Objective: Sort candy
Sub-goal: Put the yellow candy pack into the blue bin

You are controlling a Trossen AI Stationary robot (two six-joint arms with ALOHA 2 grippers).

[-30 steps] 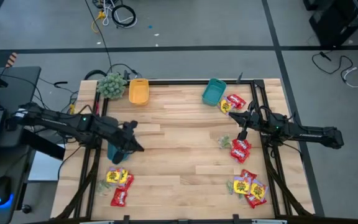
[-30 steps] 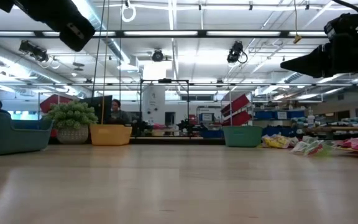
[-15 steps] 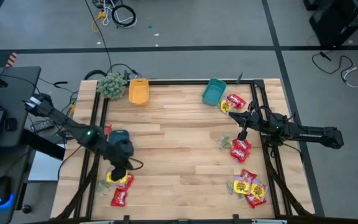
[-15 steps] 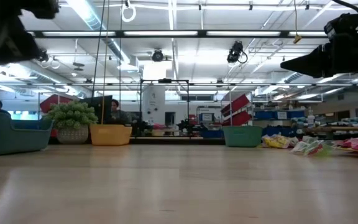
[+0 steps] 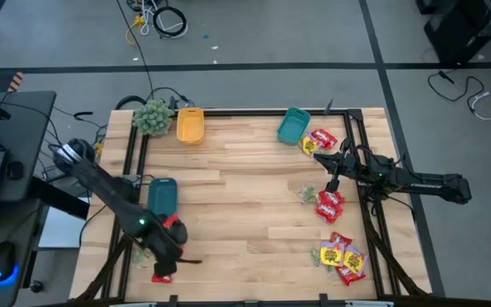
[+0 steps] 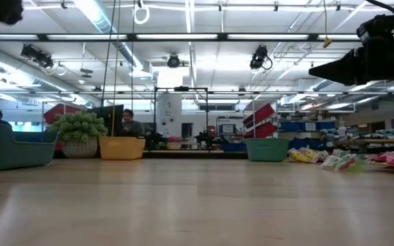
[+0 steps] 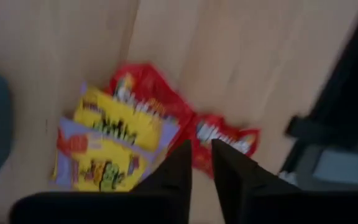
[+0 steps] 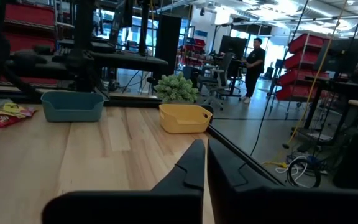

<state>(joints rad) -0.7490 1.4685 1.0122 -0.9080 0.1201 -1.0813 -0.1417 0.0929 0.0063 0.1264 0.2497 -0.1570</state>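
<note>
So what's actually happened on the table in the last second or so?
The left arm swung from the blue bin toward the near left corner; its left gripper now hangs, nearly shut, over the red and yellow candy there, holding nothing. The bin, hidden under the arm before, shows fully. The right gripper stayed put, as did the other candy piles and bins.

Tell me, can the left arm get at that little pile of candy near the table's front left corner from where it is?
Probably yes. The left gripper hangs right over the red and yellow packets, fingers nearly closed, and nothing lies between them. The blue bin sits off to the side, out of the way.
</note>
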